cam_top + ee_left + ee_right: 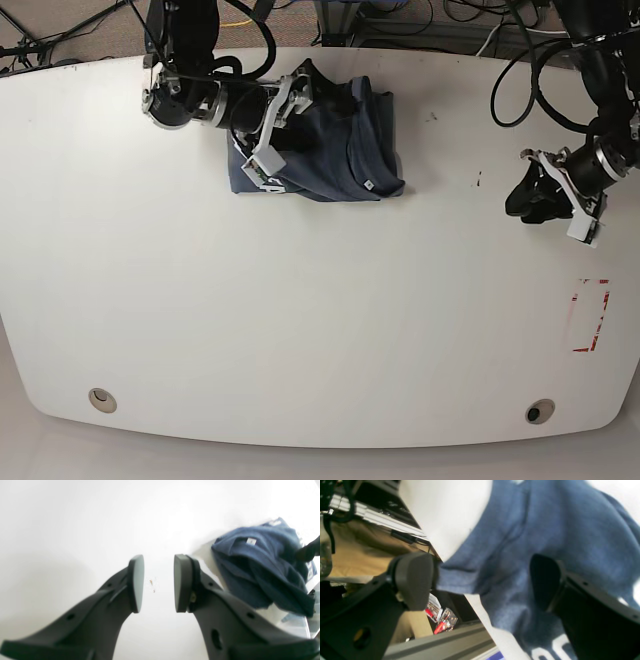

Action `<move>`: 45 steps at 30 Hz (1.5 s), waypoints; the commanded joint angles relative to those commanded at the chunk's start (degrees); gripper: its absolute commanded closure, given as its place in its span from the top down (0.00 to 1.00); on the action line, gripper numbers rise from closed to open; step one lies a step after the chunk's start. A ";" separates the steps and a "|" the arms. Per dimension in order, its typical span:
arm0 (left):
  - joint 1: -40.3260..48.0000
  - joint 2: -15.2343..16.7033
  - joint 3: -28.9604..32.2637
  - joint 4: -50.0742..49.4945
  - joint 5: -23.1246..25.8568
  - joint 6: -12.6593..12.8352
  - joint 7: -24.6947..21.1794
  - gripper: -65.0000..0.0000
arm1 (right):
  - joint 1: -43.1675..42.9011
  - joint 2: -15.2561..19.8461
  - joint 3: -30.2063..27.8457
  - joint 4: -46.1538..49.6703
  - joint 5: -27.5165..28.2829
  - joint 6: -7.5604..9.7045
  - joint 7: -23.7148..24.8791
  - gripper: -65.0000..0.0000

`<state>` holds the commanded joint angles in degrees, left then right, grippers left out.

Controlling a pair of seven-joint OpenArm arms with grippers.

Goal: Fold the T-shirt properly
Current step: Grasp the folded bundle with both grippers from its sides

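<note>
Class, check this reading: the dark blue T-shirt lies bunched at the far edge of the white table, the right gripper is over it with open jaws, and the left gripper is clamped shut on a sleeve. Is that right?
Not quite. The left gripper is not on a sleeve: the left wrist view shows its jaws open over bare table, apart from the T-shirt. The rest stands, with the right gripper open over the bunched shirt.

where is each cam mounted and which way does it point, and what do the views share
Left wrist: behind the open left gripper, looking along its fingers at the white table, the T-shirt off to one side.
Right wrist: behind the open right gripper, facing the T-shirt at the table edge, cloth between its fingers.
Base: overhead, looking down on the table, both arms and both grippers showing.
All three views share the T-shirt.
</note>
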<state>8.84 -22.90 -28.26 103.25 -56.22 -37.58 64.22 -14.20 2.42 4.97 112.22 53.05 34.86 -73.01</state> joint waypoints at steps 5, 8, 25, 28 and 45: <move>1.49 0.00 0.18 3.52 0.18 0.00 0.00 0.29 | 6.15 3.69 -8.97 -7.56 0.44 0.00 -0.97 0.90; 1.67 0.00 0.18 5.10 0.18 0.00 0.00 0.29 | 8.62 5.19 -13.63 -9.58 0.44 0.09 -1.05 0.90; 1.05 0.00 1.76 7.21 0.18 0.00 0.00 0.29 | 18.29 7.21 -33.49 -6.77 -10.90 0.09 0.26 0.90; 1.05 0.00 5.10 7.30 0.18 0.00 0.00 0.29 | 17.49 8.62 -31.74 -3.87 -13.71 0.18 2.11 0.90; -0.35 6.33 32.18 8.35 13.54 0.09 -0.18 0.28 | 10.99 17.05 -4.22 -0.53 -11.43 0.18 8.53 0.37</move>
<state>8.48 -16.57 3.91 111.60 -42.68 -37.49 64.04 -3.21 19.47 0.75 111.69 41.63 35.03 -64.48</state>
